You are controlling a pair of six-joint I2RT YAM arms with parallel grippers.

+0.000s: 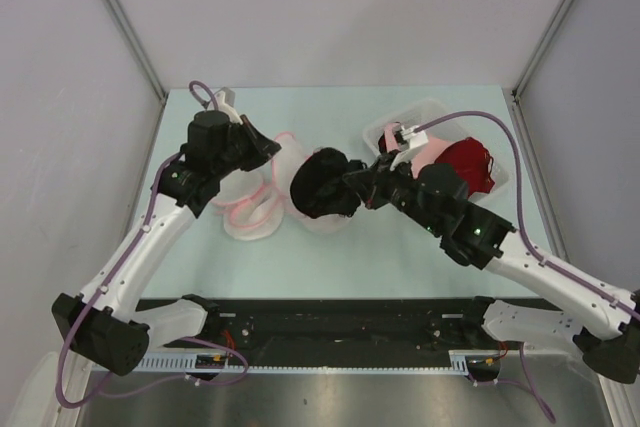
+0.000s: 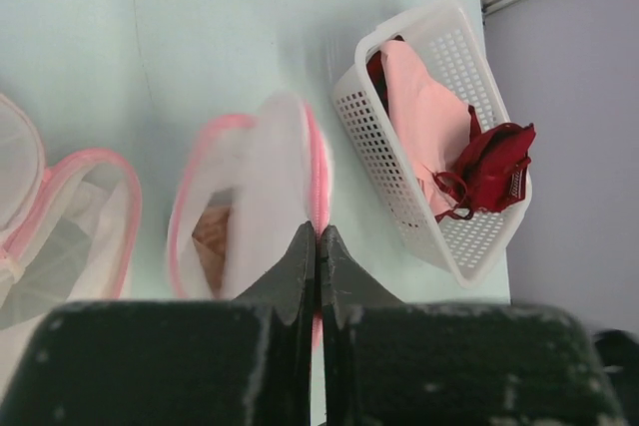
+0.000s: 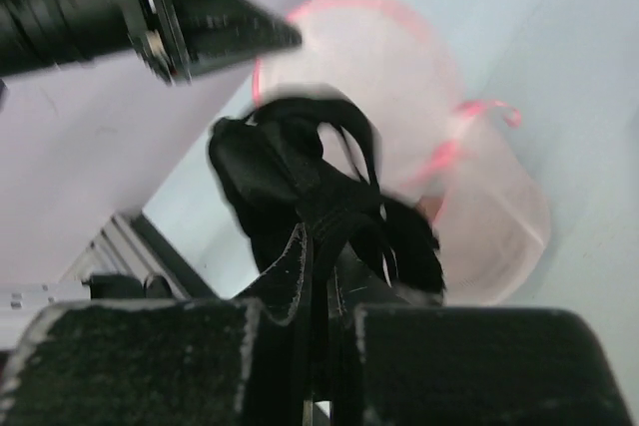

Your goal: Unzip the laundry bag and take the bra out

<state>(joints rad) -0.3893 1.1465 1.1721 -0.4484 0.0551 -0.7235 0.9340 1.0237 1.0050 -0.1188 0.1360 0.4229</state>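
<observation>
The laundry bag lies open in the middle of the table, white mesh with pink trim. My left gripper is shut on the bag's pink zipper edge. The black bra is held up, partly over the bag's mesh. My right gripper is shut on it, and in the right wrist view the black fabric and thin straps hang from between the fingers. Behind the bra sits the bag's mesh.
A white slotted basket stands at the back right and holds a pale pink garment and a dark red garment. More pink-trimmed white mesh lies beside the bag, nearer the left arm.
</observation>
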